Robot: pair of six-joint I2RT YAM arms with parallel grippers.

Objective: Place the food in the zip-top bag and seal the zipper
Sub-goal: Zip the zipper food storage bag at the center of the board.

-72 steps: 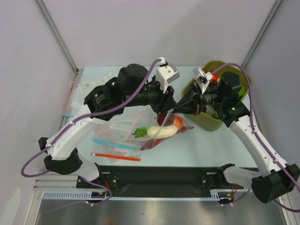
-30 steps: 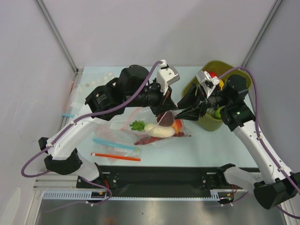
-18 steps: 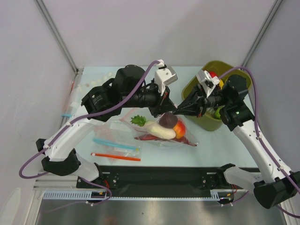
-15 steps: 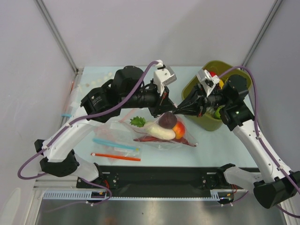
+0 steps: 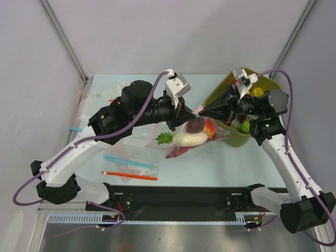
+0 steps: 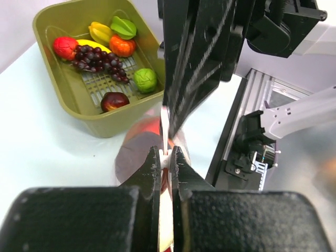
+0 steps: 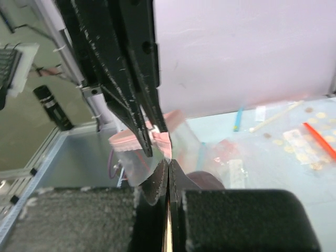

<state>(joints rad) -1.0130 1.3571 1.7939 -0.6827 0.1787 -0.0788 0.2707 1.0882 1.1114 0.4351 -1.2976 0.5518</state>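
Note:
The clear zip-top bag (image 5: 185, 148) hangs above the table between both grippers. Inside it are the white radish (image 5: 190, 138), the red tomato (image 5: 211, 127), a dark round piece (image 5: 195, 125) and the red lobster (image 5: 177, 152) at the bottom. My left gripper (image 5: 187, 116) is shut on the pale pink zipper (image 5: 198, 111); in the left wrist view (image 6: 167, 156) a white bit of the strip sits between its fingers. My right gripper (image 5: 203, 111) is shut on the same strip from the right. In the right wrist view (image 7: 168, 163) the pink zipper (image 7: 128, 140) runs between both grippers.
An olive-green basket (image 5: 237, 137) of toy fruit stands right behind the bag, also in the left wrist view (image 6: 63, 100). Flat bags with a blue strip (image 5: 128, 160) and an orange-red strip (image 5: 130, 176) lie front left. Small pieces lie at the far left (image 5: 107, 93).
The right gripper has moved up a little. The food has slid down into the hanging bag.

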